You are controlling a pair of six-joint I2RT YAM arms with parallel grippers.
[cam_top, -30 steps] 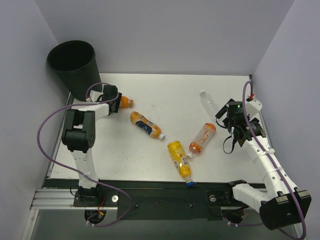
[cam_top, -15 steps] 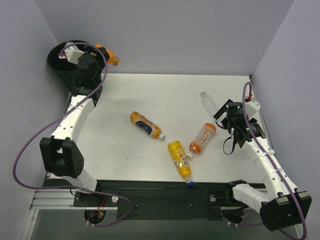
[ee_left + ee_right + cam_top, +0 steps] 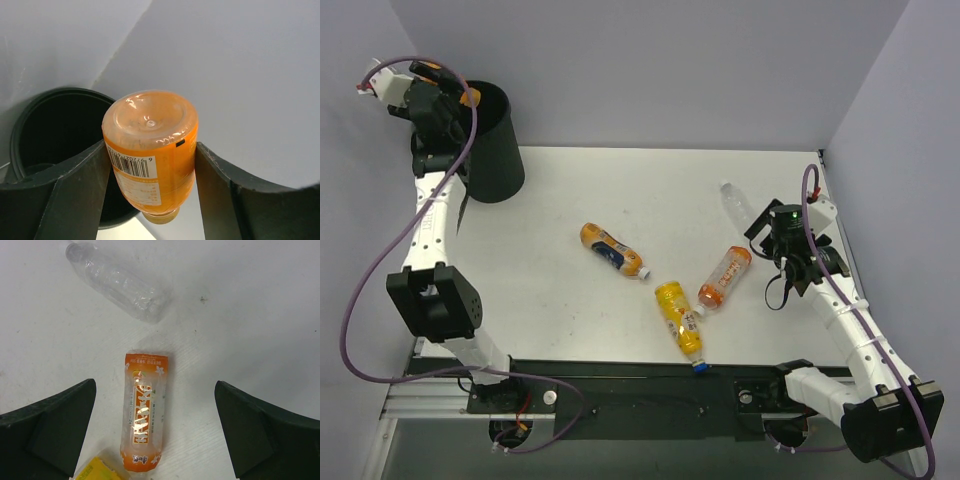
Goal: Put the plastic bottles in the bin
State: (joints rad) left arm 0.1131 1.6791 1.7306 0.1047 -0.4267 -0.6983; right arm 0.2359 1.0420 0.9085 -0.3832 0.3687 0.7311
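**Operator:** What's lying around?

**Spotter:** Four bottles lie on your table (image 3: 620, 185). A clear bottle (image 3: 737, 205) sits far right, with a pale orange bottle (image 3: 724, 277) just nearer than it. A yellow bottle (image 3: 677, 316) lies close beside that one's lower end, its blue cap toward the near edge. A blue-labelled bottle (image 3: 610, 249) lies apart in the middle. The bin (image 3: 498, 170) stands at the far left corner, close to the walls.

**Operator:** And my arms?

**Spotter:** Your left arm reaches up and back, with its purple cable (image 3: 360, 290) looping wide on the left. Your left gripper (image 3: 151, 150) clamps an orange bottle (image 3: 150, 120) by its body, base toward the wrist camera and neck pointing down. It hangs at the bin's rim, with the dark mouth below and to one side. I can't tell whether the bottle is fully over the opening.

Your right arm stretches forward along the right edge. Your right gripper (image 3: 155, 384) hangs empty above the table with its jaws spread wide. In the wrist view the pale orange bottle lies between the fingers, the clear bottle beyond it.
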